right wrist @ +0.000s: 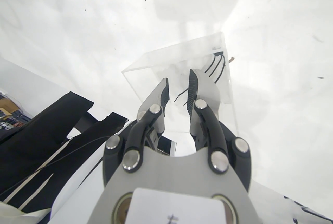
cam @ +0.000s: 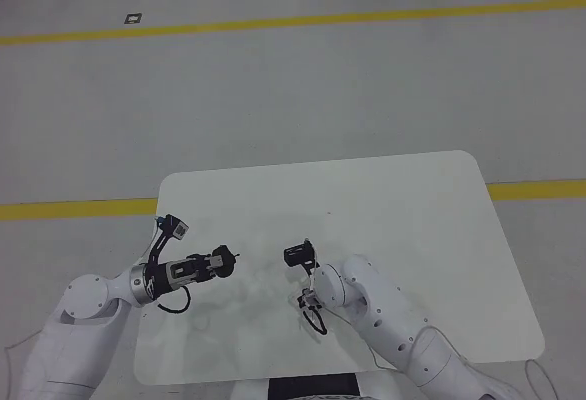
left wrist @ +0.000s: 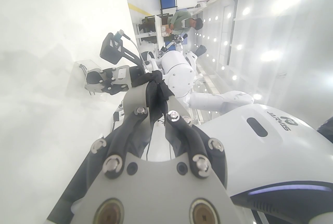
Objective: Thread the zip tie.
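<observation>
In the top view the task looks barely begun. The left gripper point(cam: 225, 261) and the right gripper point(cam: 298, 252) hang over the near middle of the white worktop point(cam: 403, 200), the left pointing sideways toward the right, the right pointing down, a little apart. Besides the yellow floor stripes there is a small square marker point(cam: 133, 18) on the floor beyond the worktop, too small to read. In the left wrist view the left gripper point(left wrist: 156, 84) has its fingers drawn together, the tips wrapped in black material; I cannot tell whether a tie is pinched there. Farther off, the right gripper point(left wrist: 91, 83) is at a clear box point(left wrist: 78, 65) standing on the worktop, with the zip ties point(left wrist: 82, 69) against the box's wall. A sign in the room behind carries a single character, which I leave unread. In the right wrist view the right gripper point(right wrist: 179, 77) stands narrowly parted, its fingertips seemingly inside the clear box point(right wrist: 182, 49), gripping nothing. A thin black strand point(right wrist: 182, 93), likely one tie's tail, lies between the fingers without being clamped. The bundle of zip ties point(right wrist: 217, 64) rests in the box's far corner, just beside one finger. By my judgement a tie is not yet picked out, and all the threading of tail through head is left. A white label point(right wrist: 177, 209) on the gripper's base is cut off by the edge and cannot be read.
</observation>
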`<control>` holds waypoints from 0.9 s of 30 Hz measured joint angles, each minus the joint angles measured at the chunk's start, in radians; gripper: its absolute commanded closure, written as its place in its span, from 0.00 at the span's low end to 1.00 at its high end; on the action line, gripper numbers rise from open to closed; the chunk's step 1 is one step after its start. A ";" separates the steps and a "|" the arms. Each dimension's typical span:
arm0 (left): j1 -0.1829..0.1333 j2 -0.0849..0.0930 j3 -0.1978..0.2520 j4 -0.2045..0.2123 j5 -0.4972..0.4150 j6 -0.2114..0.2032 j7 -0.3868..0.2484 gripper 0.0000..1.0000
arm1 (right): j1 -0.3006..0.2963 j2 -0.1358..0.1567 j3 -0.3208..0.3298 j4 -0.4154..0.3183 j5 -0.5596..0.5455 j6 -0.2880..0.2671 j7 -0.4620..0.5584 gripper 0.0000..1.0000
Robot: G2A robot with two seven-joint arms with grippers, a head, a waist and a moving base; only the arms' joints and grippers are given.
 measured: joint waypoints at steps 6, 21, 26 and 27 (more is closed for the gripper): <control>0.000 0.000 0.000 0.000 0.000 0.000 0.000 1.00 | -0.007 0.001 0.002 -0.012 -0.028 0.000 0.000 0.77; 0.000 0.000 0.000 0.000 0.000 0.000 0.000 1.00 | 0.012 -0.012 -0.014 0.045 -0.038 0.000 0.000 0.93; 0.000 0.000 0.000 0.000 0.000 0.000 0.000 1.00 | 0.016 -0.016 -0.015 0.049 -0.043 0.000 0.000 1.00; 0.000 0.000 0.000 0.000 0.000 0.000 0.000 1.00 | 0.016 -0.017 -0.014 0.048 -0.046 0.000 0.000 1.00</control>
